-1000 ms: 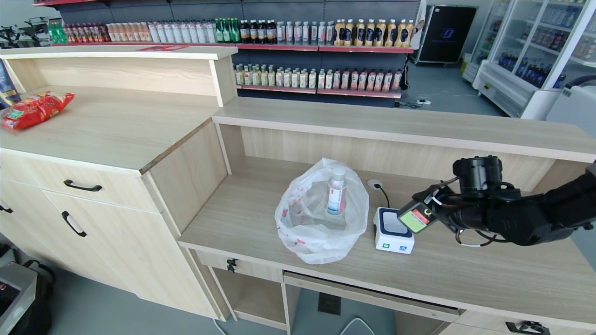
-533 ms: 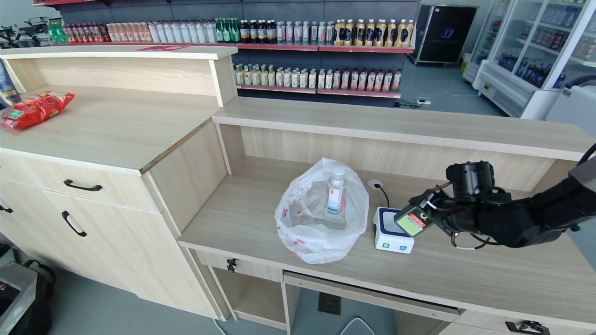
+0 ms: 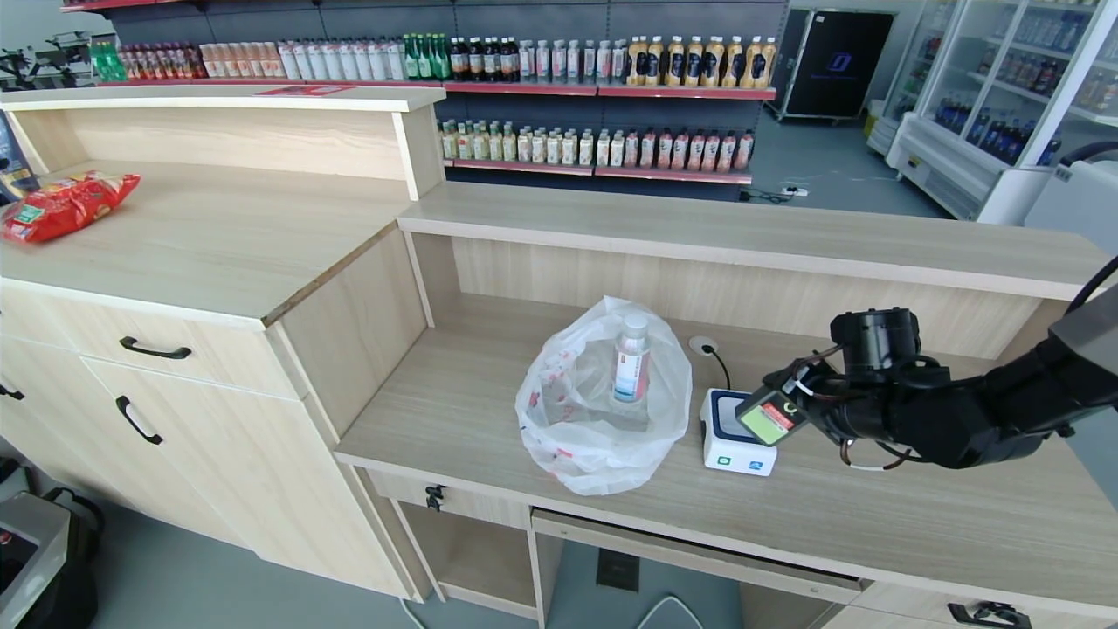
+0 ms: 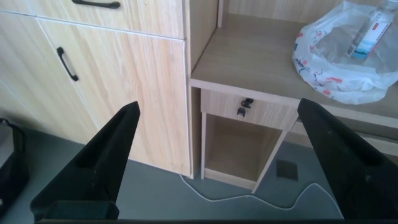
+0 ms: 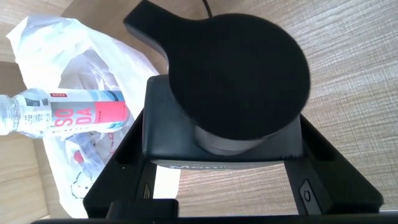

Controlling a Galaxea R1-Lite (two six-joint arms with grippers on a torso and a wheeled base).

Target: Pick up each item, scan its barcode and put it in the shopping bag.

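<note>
So the right end effector (image 3: 780, 404) is clenched around a small item (image 3: 769, 420) with a green and red label. It's holding it tilted, just over the right side of the white scanner (image 3: 738, 452). From the head view I honestly can't tell whether the item touches the scanner or hangs a hair above it. The scanner sits on the lower tabletop (image 3: 873, 515), just beside the shopping bag (image 3: 576, 437), with a dark cable (image 3: 721, 371) running off its back toward a round port in the wood. The bag is a thin whitish plastic one with red print, sitting open in the middle of that tabletop. A clear soda bottle (image 3: 631, 360) with a red and pale blue label stands upright inside it. In the right wrist view the bottle and bag are off to one side of the arm, and a round black shape sits between the two dark fingers (image 5: 339, 180). The left end effector (image 4: 219, 106) is released, with its fingers (image 4: 99, 168) spread wide apart and nothing between them. It hangs in front of the cabinet doors, higher than the tabletop edge. Over on the raised tabletop on the left there's a red snack bag (image 3: 65, 205) lying flat, right beside a blue item.
</note>
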